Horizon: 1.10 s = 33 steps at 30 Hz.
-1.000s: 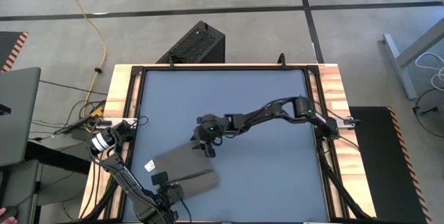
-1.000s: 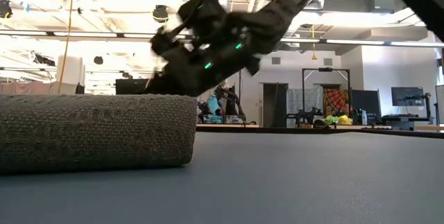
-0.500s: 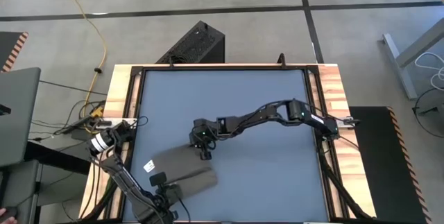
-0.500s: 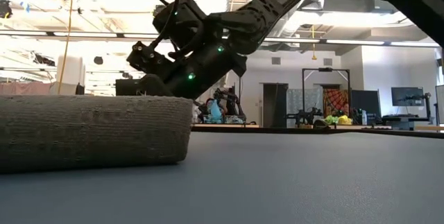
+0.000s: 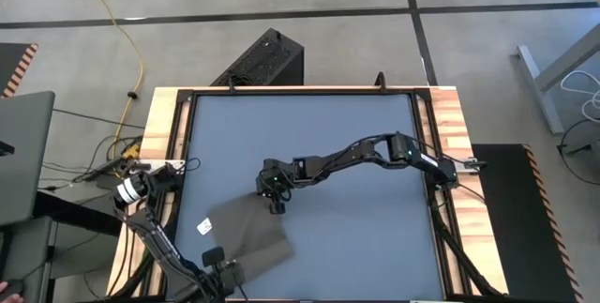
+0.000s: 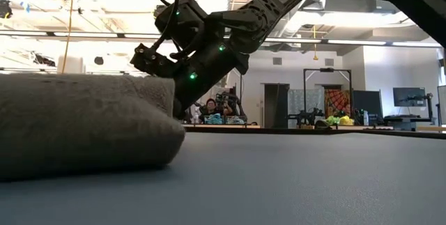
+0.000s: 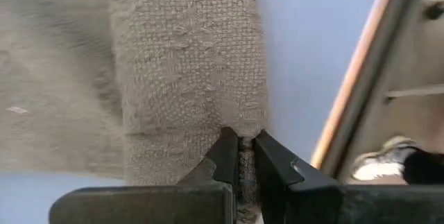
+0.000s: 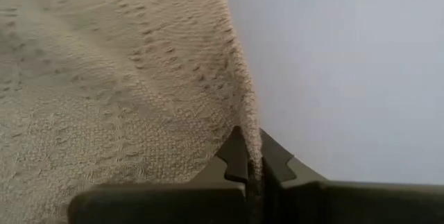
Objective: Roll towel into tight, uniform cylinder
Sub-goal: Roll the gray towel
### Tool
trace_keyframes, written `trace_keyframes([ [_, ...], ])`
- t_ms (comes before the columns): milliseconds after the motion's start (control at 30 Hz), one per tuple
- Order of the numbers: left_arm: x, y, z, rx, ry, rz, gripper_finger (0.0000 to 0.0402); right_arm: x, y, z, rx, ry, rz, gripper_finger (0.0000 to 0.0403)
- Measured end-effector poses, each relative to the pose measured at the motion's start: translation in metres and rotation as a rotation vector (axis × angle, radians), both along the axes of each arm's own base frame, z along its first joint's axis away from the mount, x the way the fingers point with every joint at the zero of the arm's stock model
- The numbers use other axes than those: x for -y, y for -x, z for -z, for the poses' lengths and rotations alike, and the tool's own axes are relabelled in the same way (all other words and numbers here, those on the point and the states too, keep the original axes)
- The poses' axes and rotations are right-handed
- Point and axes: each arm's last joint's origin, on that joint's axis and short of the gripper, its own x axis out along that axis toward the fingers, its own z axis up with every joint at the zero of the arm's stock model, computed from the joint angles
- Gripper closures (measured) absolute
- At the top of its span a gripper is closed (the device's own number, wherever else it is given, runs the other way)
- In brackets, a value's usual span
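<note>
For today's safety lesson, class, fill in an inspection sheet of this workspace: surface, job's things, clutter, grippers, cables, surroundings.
Surface: blue-grey table with wooden side rails.
Job's things: towel, lying folded near the front left of the table, white tag at its left edge.
Clutter: nothing seen on the table.
Grippers: left gripper shut on the towel's near edge; right gripper shut on its far edge.
Cables: yellow cable on the floor, left of the table.
Surroundings: black box behind the table; concrete floor.
</note>
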Motion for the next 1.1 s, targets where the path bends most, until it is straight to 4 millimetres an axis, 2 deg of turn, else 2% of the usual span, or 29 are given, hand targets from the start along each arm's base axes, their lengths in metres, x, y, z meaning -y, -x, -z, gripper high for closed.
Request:
trace_keyframes([
  [167,0.010,-0.002,-0.002,0.060,0.080,0.035,0.0390,0.001,0.001,0.002,-0.014,0.019,0.036,0.0371],
  [300,0.005,0.003,0.001,0.012,0.049,-0.024,0.0390,0.000,0.001,0.003,-0.012,-0.014,0.005,0.0371],
  [400,-0.001,0.005,0.006,-0.027,0.029,-0.034,0.0390,-0.004,0.002,-0.001,-0.013,-0.032,-0.014,0.0354],
  [600,-0.008,0.002,0.013,-0.086,0.063,-0.033,0.0390,-0.015,0.013,-0.028,-0.057,-0.045,-0.038,0.0283],
  [833,-0.011,0.000,0.007,-0.072,0.063,0.014,0.0390,-0.028,0.030,-0.068,-0.099,-0.024,-0.148,0.0199],
  [967,-0.015,0.000,-0.001,-0.049,0.052,0.039,0.0395,-0.038,0.041,-0.072,-0.082,-0.028,-0.175,0.0186],
  [1100,-0.017,0.000,-0.006,-0.032,0.040,0.069,0.0397,-0.065,0.069,-0.074,0.002,-0.051,-0.253,0.0192],
])
